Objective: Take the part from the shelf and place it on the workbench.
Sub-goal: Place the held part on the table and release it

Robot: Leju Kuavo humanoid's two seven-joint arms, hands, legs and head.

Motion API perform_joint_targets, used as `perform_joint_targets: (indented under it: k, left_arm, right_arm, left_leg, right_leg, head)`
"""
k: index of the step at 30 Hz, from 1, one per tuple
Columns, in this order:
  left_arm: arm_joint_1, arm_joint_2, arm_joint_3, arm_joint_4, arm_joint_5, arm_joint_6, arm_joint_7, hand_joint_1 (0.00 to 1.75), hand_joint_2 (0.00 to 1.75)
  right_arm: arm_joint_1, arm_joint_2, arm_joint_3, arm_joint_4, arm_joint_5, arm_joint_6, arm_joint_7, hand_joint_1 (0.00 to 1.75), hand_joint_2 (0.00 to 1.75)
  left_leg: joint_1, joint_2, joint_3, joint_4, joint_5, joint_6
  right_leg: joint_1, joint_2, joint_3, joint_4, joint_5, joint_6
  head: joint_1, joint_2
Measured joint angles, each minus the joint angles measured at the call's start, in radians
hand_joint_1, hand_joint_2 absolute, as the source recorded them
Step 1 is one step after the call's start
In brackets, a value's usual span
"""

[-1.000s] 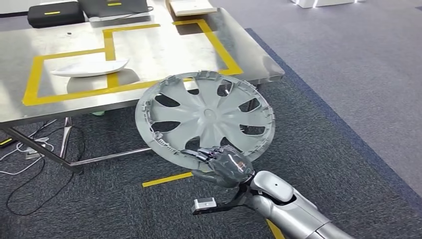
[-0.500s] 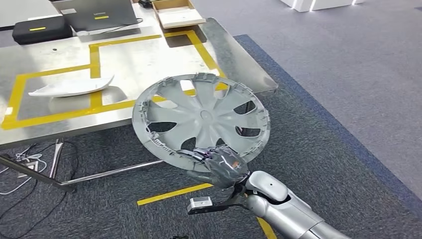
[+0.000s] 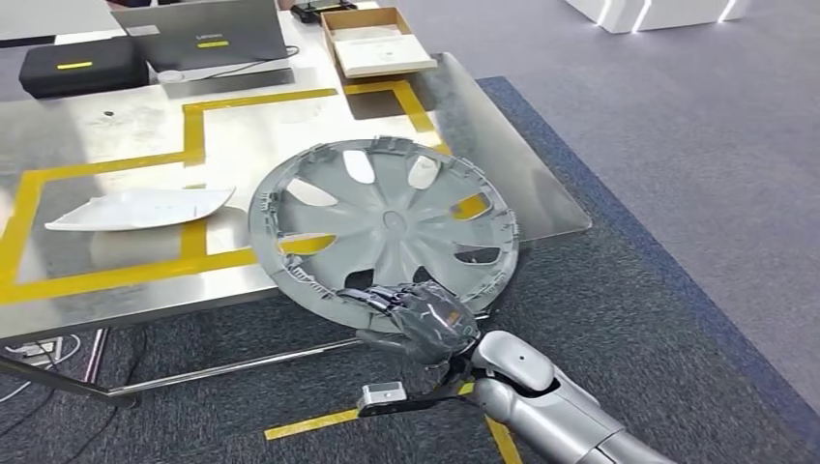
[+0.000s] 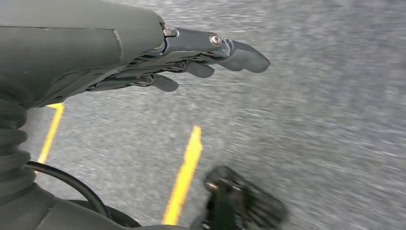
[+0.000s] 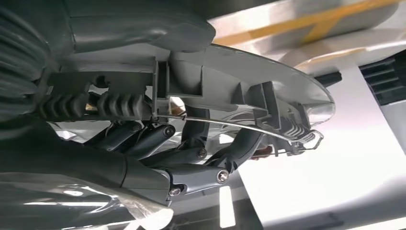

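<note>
1. Your left hand (image 4: 191,57) is hanging over the grey carpet (image 4: 311,120), fingers loosely spread and holding nothing; you are keeping it out of the work, which is fine for now.
2. Your right hand (image 3: 421,324) is gripping the grey wheel cover (image 3: 382,227) at its near rim, with the fingers (image 5: 191,158) over the top of the edge and the thumb under it.
3. You are carrying the cover tilted, its far half hovering above the near edge of the steel workbench (image 3: 116,290) and its near half hanging out over the carpet.
4. To set it down well, you are probably needing to reach further in, so that the whole disc is over the metal before you lower it.
5. Watch the white curved part (image 3: 140,208) lying on the bench to the left of the cover; it is near, and a sideways drift could knock it.
6. Level the disc as you are lowering it, since a one-sided rim grip is likely letting it sag.
7. Aim for the bare area inside the yellow tape outline (image 3: 290,97), and open the fingers only once the rim is resting flat.
</note>
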State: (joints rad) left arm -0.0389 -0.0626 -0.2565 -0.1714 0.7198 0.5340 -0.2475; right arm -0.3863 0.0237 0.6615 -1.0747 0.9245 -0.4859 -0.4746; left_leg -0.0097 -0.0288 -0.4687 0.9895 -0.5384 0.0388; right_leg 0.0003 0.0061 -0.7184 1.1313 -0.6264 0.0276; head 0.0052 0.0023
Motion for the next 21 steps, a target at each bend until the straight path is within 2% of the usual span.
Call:
perform_joint_targets:
  k: [2,3,4,6,7,8,9,10,11,12,13,14,16,17,18,21]
  left_arm:
    - [-0.003,0.001,-0.009,0.001,-0.01,-0.005,-0.001,0.0,1.75]
    - [-0.006,0.002,-0.013,0.002,-0.014,-0.008,-0.002,0.0,1.75]
    - [-0.01,0.002,-0.017,0.002,-0.019,-0.011,-0.004,0.0,1.75]
    - [-0.02,0.002,-0.025,0.002,-0.03,-0.016,-0.008,0.0,1.75]
    - [-0.024,0.001,-0.031,0.002,-0.037,-0.019,-0.011,0.0,1.75]
    - [-0.027,0.001,-0.037,0.002,-0.043,-0.022,-0.013,0.0,1.75]
    - [-0.028,0.0,-0.044,0.002,-0.05,-0.026,-0.013,0.0,1.75]
    - [-0.029,0.0,-0.05,0.002,-0.058,-0.03,-0.012,0.0,1.75]
    - [-0.03,0.0,-0.057,0.002,-0.065,-0.033,-0.012,0.0,1.75]
    - [-0.031,0.002,-0.064,0.002,-0.073,-0.035,-0.01,0.0,1.75]
    - [-0.032,0.003,-0.071,0.002,-0.081,-0.036,-0.008,0.0,1.75]
    - [-0.033,0.005,-0.079,0.002,-0.09,-0.037,-0.006,0.0,1.75]
    - [-0.033,0.008,-0.097,0.002,-0.11,-0.041,0.0,0.0,1.75]
    - [-0.034,0.009,-0.106,0.002,-0.119,-0.045,0.002,0.0,1.75]
    - [-0.035,0.009,-0.115,0.003,-0.126,-0.049,0.004,0.0,1.75]
    - [-0.039,0.009,-0.14,0.003,-0.143,-0.064,0.006,0.0,1.75]
  right_arm:
    - [-0.011,0.001,0.007,0.002,0.009,0.016,0.005,1.75,1.75]
    - [-0.022,0.002,0.011,0.003,0.012,0.026,0.008,1.75,1.75]
    - [-0.039,0.004,0.016,0.004,0.013,0.037,0.012,1.75,1.75]
    - [-0.082,0.013,0.022,0.004,0.009,0.06,0.021,1.75,1.75]
    - [-0.105,0.019,0.025,0.007,0.008,0.075,0.027,1.75,1.75]
    - [-0.131,0.026,0.031,0.014,0.007,0.094,0.031,1.75,1.75]
    - [-0.161,0.034,0.04,0.025,0.008,0.116,0.036,1.75,1.75]
    - [-0.193,0.045,0.053,0.041,0.008,0.14,0.041,1.75,1.75]
    - [-0.227,0.058,0.066,0.06,0.007,0.163,0.046,1.75,1.75]
    - [-0.261,0.073,0.079,0.081,0.005,0.186,0.054,1.75,1.75]
    - [-0.293,0.09,0.09,0.106,0.003,0.208,0.061,1.75,1.75]
    - [-0.326,0.108,0.102,0.133,0.002,0.228,0.07,1.75,1.75]
    - [-0.39,0.147,0.125,0.197,0.004,0.266,0.088,1.75,1.75]
    - [-0.422,0.166,0.136,0.233,0.009,0.281,0.098,1.75,1.75]
    - [-0.451,0.185,0.146,0.268,0.016,0.293,0.108,1.75,1.75]
    - [-0.522,0.236,0.176,0.368,0.031,0.327,0.138,1.75,1.75]
  left_leg:
    - [-0.004,-0.003,0.037,0.006,-0.043,-0.006]
    - [-0.004,-0.004,0.046,0.008,-0.058,-0.01]
    - [-0.002,-0.003,0.048,0.015,-0.062,-0.015]
    - [-0.001,0.001,0.018,0.068,-0.041,-0.026]
    - [0.0,0.004,-0.016,0.123,-0.027,-0.033]
    - [0.001,0.007,-0.058,0.186,-0.027,-0.04]
    - [0.005,0.011,-0.103,0.246,-0.046,-0.049]
    - [0.01,0.013,-0.142,0.289,-0.081,-0.056]
    - [0.015,0.015,-0.172,0.313,-0.117,-0.063]
    - [0.019,0.016,-0.193,0.315,-0.137,-0.068]
    - [0.021,0.017,-0.201,0.29,-0.128,-0.071]
    - [0.023,0.018,-0.199,0.242,-0.086,-0.072]
    - [0.023,0.024,-0.182,0.116,0.036,-0.071]
    - [0.022,0.025,-0.176,0.07,0.075,-0.067]
    - [0.02,0.026,-0.173,0.046,0.095,-0.061]
    - [0.021,0.023,-0.171,0.038,0.098,-0.044]
  right_leg:
    - [0.005,0.002,-0.009,-0.079,0.191,-0.013]
    - [0.008,0.004,-0.006,-0.092,0.249,-0.019]
    - [0.011,0.006,-0.002,-0.092,0.253,-0.025]
    - [0.008,0.006,0.012,-0.098,0.241,-0.037]
    - [0.005,0.006,0.02,-0.104,0.236,-0.042]
    - [0.001,0.005,0.03,-0.11,0.23,-0.046]
    - [0.0,0.006,0.04,-0.113,0.223,-0.049]
    - [-0.002,0.007,0.049,-0.115,0.215,-0.05]
    - [-0.003,0.008,0.058,-0.115,0.206,-0.05]
    - [-0.005,0.01,0.069,-0.115,0.197,-0.048]
    - [-0.007,0.011,0.079,-0.115,0.189,-0.045]
    - [-0.009,0.011,0.09,-0.115,0.181,-0.042]
    - [-0.011,0.011,0.105,-0.113,0.168,-0.032]
    - [-0.01,0.011,0.107,-0.112,0.163,-0.027]
    - [-0.009,0.01,0.107,-0.11,0.159,-0.021]
    - [-0.007,0.007,0.104,-0.107,0.144,-0.005]
  head:
    - [-0.004,0.0]
    - [-0.005,0.0]
    - [-0.006,0.0]
    - [-0.004,0.0]
    - [-0.005,0.0]
    - [-0.006,0.0]
    - [-0.007,0.0]
    - [-0.007,0.0]
    - [-0.007,0.0]
    - [-0.007,0.0]
    - [-0.007,0.0]
    - [-0.007,0.0]
    - [-0.008,0.0]
    - [-0.009,0.0]
    - [-0.009,0.0]
    - [-0.009,0.0]
